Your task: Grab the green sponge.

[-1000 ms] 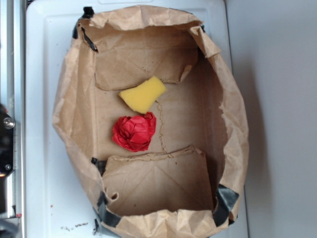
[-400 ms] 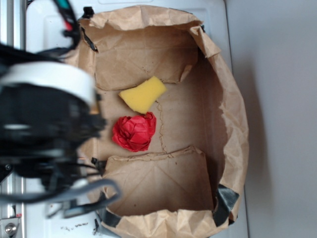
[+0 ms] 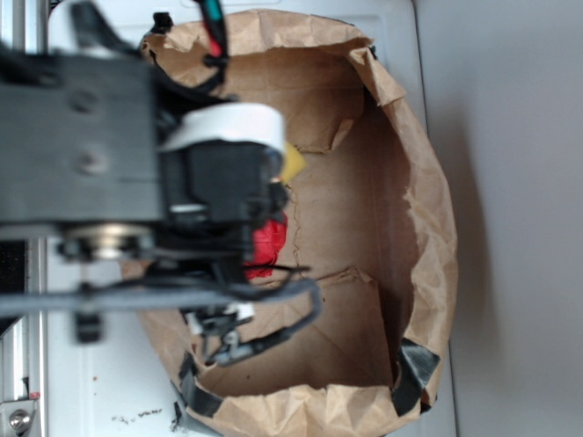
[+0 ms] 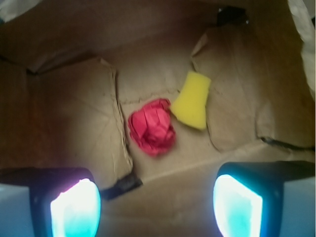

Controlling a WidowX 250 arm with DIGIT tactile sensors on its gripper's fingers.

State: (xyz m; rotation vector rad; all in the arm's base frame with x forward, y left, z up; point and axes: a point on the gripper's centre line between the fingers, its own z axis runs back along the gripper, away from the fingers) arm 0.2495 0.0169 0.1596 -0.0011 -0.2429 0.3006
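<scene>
- A white bench (image 3: pixel 428 55) with a raised rim carries a brown paper bag (image 3: pixel 428 228), its rolled sides patched with black tape (image 3: pixel 414 369) (at the corners).
- Right of the bench lies a plain pale grey surface (image 3: pixel 519 218).
- A metal rail (image 3: pixel 23 364) runs along the left edge.
- Soft, even light falls; dark specks (image 3: pixel 137 419) dot the bench's lower part.

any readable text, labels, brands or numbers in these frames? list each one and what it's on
None. No print shows on the paper bag, the sponge, the red paper ball or the blurred arm and open gripper. The dark specks on the white tray look like debris, not writing.
</scene>
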